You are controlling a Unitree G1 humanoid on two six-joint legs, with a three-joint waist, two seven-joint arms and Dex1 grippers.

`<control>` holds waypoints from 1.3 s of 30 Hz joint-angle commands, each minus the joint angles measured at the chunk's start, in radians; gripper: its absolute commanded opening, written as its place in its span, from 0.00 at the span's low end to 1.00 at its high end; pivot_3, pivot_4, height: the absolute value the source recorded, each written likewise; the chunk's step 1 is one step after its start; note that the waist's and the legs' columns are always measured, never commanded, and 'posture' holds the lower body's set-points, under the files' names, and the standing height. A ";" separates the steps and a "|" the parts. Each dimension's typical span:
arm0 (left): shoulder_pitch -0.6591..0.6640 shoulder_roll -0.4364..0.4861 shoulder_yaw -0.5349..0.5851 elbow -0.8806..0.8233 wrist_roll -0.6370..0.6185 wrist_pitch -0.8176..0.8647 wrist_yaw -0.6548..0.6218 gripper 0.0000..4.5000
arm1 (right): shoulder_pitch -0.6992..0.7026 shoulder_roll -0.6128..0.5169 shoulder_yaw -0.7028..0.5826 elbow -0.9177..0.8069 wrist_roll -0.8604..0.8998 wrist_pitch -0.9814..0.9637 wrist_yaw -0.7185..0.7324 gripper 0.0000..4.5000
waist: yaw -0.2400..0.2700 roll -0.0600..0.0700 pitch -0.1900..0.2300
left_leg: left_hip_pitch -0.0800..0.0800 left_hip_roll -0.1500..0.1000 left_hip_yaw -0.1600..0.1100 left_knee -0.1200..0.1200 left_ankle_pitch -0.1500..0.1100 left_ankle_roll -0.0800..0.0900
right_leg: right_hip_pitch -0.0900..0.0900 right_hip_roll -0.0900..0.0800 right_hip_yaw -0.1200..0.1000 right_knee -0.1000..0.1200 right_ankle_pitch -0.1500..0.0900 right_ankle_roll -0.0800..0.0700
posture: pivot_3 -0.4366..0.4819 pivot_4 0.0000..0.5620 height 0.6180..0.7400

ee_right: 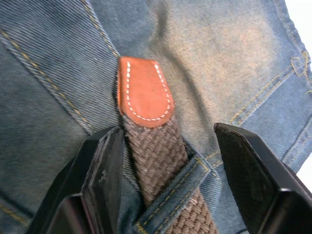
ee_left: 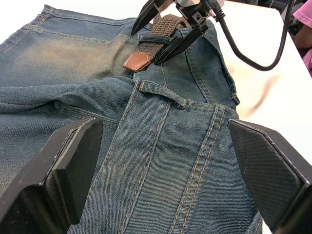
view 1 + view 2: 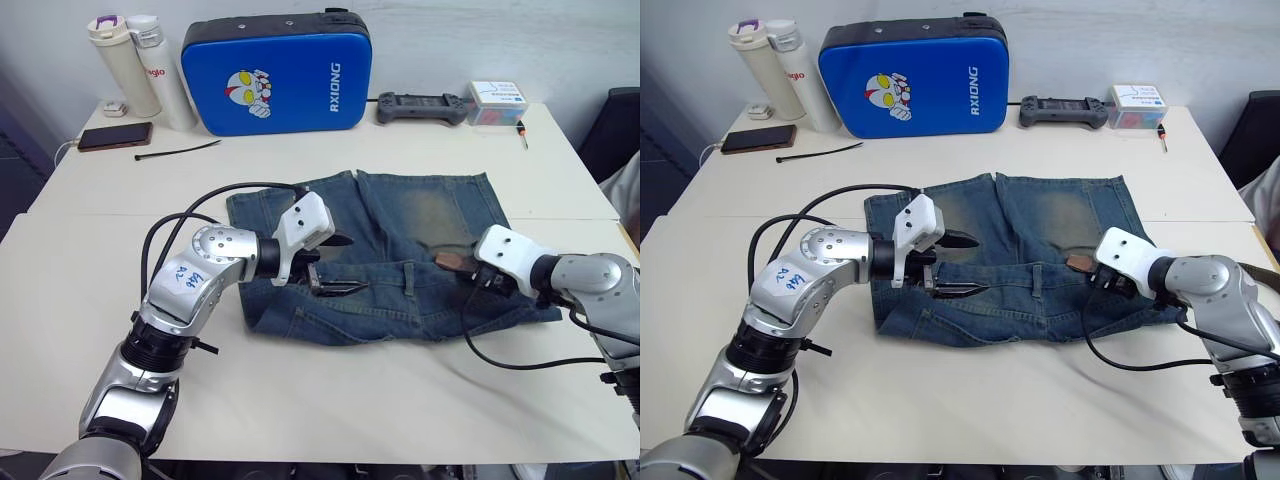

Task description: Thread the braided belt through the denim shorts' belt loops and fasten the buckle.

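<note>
Belt tip through a loop between open right pincer fingers; left pincer wide over shorts.

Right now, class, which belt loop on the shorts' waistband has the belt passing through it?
The belt loop between the right gripper's fingers: the braided belt's tan tip pokes out past it. The belt loop nearer the left gripper lies empty.

We see bare table in front of the shorts and along both sides. Behind them stand a blue case, two bottles, a phone, a cable tie, a controller and a small box. Black cables loop beside both arms.
</note>
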 commanded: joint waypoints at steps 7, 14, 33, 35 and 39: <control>-0.012 0.000 0.019 -0.028 -0.010 -0.006 0.000 1.00 | 0.009 0.035 -0.011 -0.016 -0.018 -0.043 -0.013 0.02 | 0.000 0.000 0.000 | 0.000 0.000 0.000 0.000 0.000 0.000 | 0.000 0.000 0.000 0.000 0.000 0.000 | 0.48 0.27 1.00; -0.018 0.003 0.016 -0.011 -0.006 -0.016 -0.011 1.00 | 0.111 0.045 -0.153 -0.085 0.085 -0.276 -0.001 0.02 | 0.000 0.000 0.000 | 0.000 0.000 0.000 0.000 0.000 0.000 | 0.000 0.000 0.000 0.001 0.000 0.000 | 0.48 0.27 1.00; -0.024 -0.004 -0.001 0.008 0.004 -0.030 -0.030 1.00 | 0.329 0.171 -0.175 -0.169 0.035 -0.566 -0.095 0.10 | -0.002 0.000 0.000 | 0.001 0.000 0.000 0.003 0.000 0.000 | 0.001 0.001 0.000 0.002 0.000 0.000 | 0.48 0.27 1.00; -0.023 -0.005 -0.002 0.007 0.003 -0.030 -0.030 1.00 | 0.335 0.163 -0.195 -0.184 0.068 -0.552 -0.083 0.28 | -0.001 0.000 0.000 | 0.001 0.000 0.000 0.003 0.000 0.000 | 0.001 0.001 0.000 0.002 0.000 0.000 | 0.48 0.27 1.00; -0.021 -0.009 -0.006 0.011 0.003 -0.034 -0.035 1.00 | 0.383 0.142 -0.249 -0.269 0.180 -0.451 -0.033 0.63 | -0.001 0.000 0.000 | 0.001 0.000 0.000 0.003 0.000 0.000 | 0.001 0.001 0.000 0.002 0.000 0.000 | 0.48 0.27 1.00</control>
